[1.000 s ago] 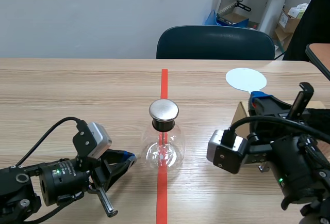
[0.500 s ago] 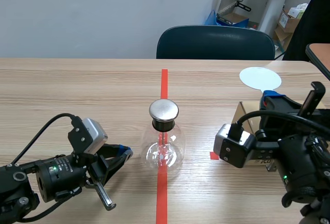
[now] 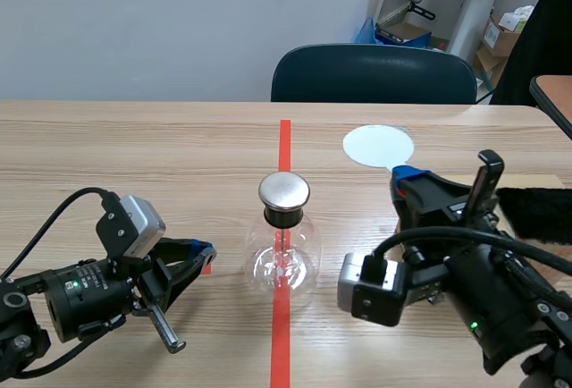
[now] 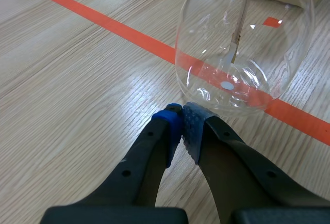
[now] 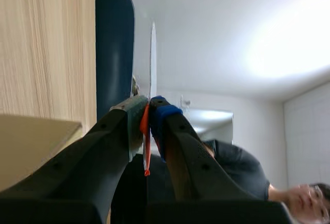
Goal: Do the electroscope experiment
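Currently my right gripper [image 5: 147,111] pinches what looks like a pale disc [image 3: 379,146] by its orange stem. My left gripper [image 4: 183,118], pressed together empty, sits just beside the electroscope [image 3: 284,245] at the table's [image 3: 134,156] middle, so a nudge could tip it.

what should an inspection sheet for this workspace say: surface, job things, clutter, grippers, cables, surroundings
Surface: wooden table, orange-red tape line down the middle.
Job's things: glass electroscope flask upright on the tape line, metal cap on; pale disc paddle held above the table.
Clutter: black furry cloth at the right edge.
Grippers: left gripper shut on nothing, low beside the flask; right gripper shut on the disc paddle's handle.
Cables: black cable looping off the left arm; more over the right arm.
Surroundings: dark chair behind the table, boxes in the far corner.
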